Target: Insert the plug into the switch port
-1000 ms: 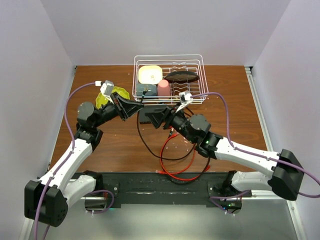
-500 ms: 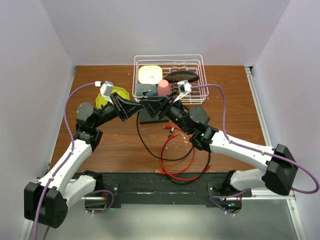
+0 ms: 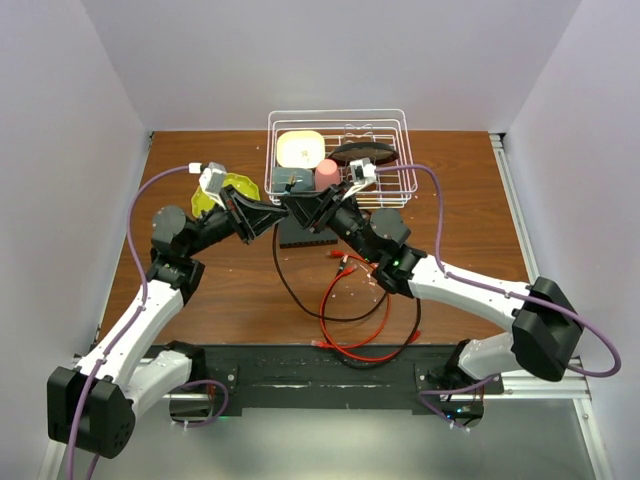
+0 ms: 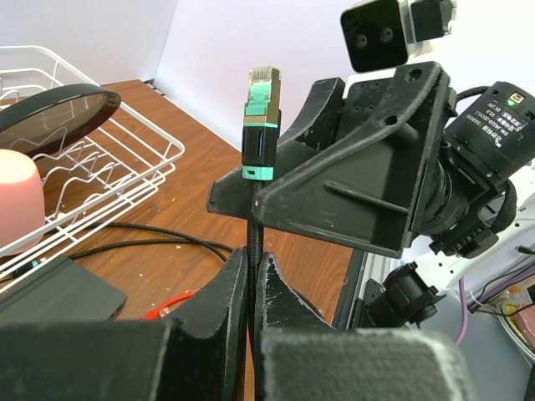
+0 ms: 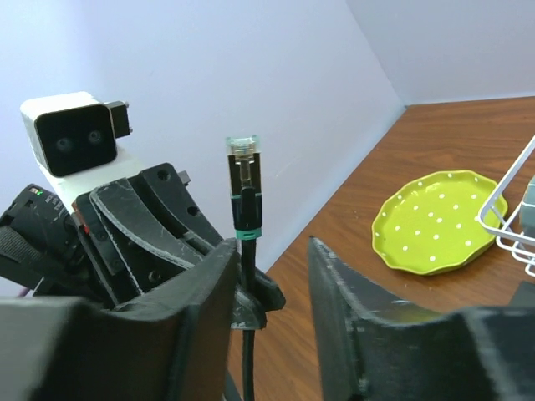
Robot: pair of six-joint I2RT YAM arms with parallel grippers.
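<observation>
- left pincer (image 3: 272, 214), centre-left of the top view: clamped narrow on the black cable (image 4: 253, 225) just under the plug, nothing else in it.
- plug (image 4: 262, 109): up in the air at mid-frame between the two pincers, off the desk (image 3: 470, 200). It points straight up in the left wrist view. Clear tip, black body, teal bands top and bottom. Latch side can't tell.
- right pincer (image 5: 269, 259): jaws part-way apart, straddling the cable below the plug. One finger is just beside the cable, the other stands clear. No grip yet.
- switch (image 3: 303, 238): flat matte-black box on the desk right under the meeting pincers, just in front of the white wire rack (image 3: 335, 112). Socket row not readable.
- step, my read: mid-air regrasp, plug passing from left to right. Insertion not begun, and the plug is apart from the switch.
- next likely needs the right to close on the plug body and the left to let go. Then tip the plug toward the socket edge and line it up squarely with one port.
</observation>
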